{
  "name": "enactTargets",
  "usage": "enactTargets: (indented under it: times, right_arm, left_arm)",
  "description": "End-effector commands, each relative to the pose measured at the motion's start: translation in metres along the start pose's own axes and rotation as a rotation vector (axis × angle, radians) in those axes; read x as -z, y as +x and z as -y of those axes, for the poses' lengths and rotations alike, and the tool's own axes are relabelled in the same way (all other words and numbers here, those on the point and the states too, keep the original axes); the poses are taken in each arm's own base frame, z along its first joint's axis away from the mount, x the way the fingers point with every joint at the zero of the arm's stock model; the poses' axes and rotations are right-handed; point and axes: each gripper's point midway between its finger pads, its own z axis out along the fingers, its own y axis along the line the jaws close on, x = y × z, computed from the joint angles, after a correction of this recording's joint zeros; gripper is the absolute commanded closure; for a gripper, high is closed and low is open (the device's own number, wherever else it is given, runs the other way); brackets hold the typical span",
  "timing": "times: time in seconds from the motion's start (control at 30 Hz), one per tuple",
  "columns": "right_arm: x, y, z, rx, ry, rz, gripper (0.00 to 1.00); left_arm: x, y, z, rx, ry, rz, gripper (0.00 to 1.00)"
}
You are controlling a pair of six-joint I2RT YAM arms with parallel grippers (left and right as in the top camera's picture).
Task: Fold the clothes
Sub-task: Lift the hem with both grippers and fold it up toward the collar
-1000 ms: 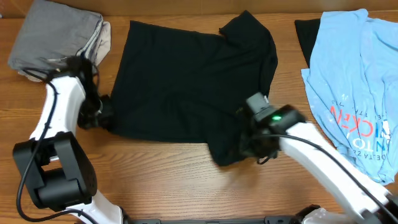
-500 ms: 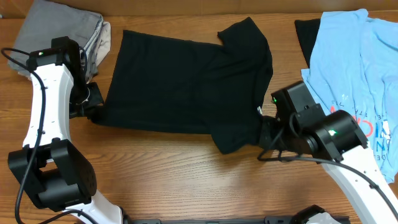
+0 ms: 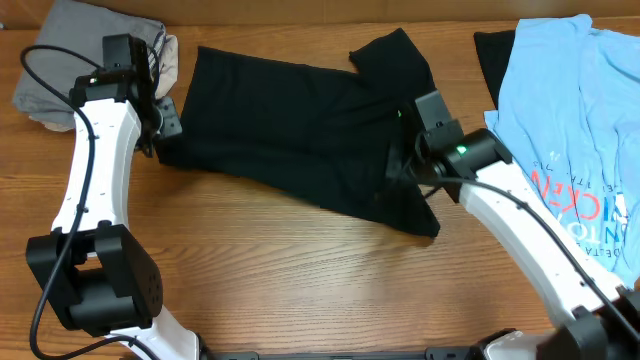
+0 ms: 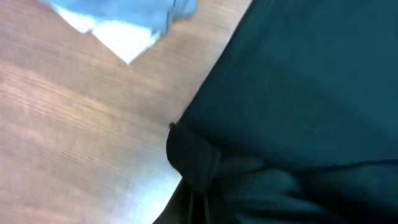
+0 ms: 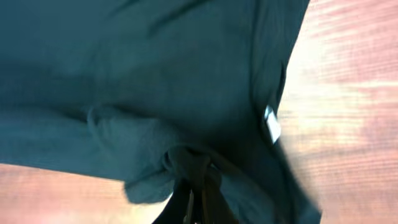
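Observation:
The black T-shirt (image 3: 300, 130) lies across the middle of the table, its lower part doubled over. My left gripper (image 3: 160, 130) is shut on its left edge; in the left wrist view the pinched black cloth (image 4: 193, 165) bunches at the fingers (image 4: 198, 208). My right gripper (image 3: 405, 170) is shut on a bunch of the shirt near its right side; the right wrist view shows the gathered cloth (image 5: 189, 162) at the fingers (image 5: 198, 202) and a small white label (image 5: 271, 123). The light blue red-printed tee (image 3: 575, 130) lies at the far right.
Folded grey and beige garments (image 3: 90, 60) are stacked at the back left, right behind my left arm. A black cloth edge (image 3: 490, 60) shows under the blue tee. Bare wooden table (image 3: 260, 280) spreads along the front.
Both grippers moved toward the back of the table with the shirt's front edge. The shirt's lower part has folded up over itself and now sits slanted.

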Motion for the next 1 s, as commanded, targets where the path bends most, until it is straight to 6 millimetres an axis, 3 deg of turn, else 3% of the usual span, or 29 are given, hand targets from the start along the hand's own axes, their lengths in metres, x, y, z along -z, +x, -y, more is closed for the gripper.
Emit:
enactTargets:
  times: [0.0,0.2,0.5,0.77,0.97]
  right_arm:
    - [-0.005,-0.029,0.008,0.021,0.016,0.078,0.96]
    - [-0.024,-0.057,0.015,0.050,0.008,0.139,0.96]
    - [-0.068,-0.069,0.017,0.086,-0.002,0.137,0.96]
    - [-0.083,-0.095,0.005,0.107,-0.041,0.239,0.96]
    - [-0.094,-0.102,0.006,0.099,-0.045,0.259,0.96]
  left_arm:
    - [-0.014,-0.008,-0.001,-0.002,-0.015,0.017,0.96]
    - [-0.050,-0.013,0.009,-0.010,-0.007,0.008,0.96]
    - [-0.109,0.005,0.028,-0.057,-0.014,-0.079,0.96]
    - [-0.120,0.002,0.034,-0.062,-0.008,-0.066,0.96]
    - [-0.120,-0.001,0.039,-0.068,-0.001,-0.049,0.96]
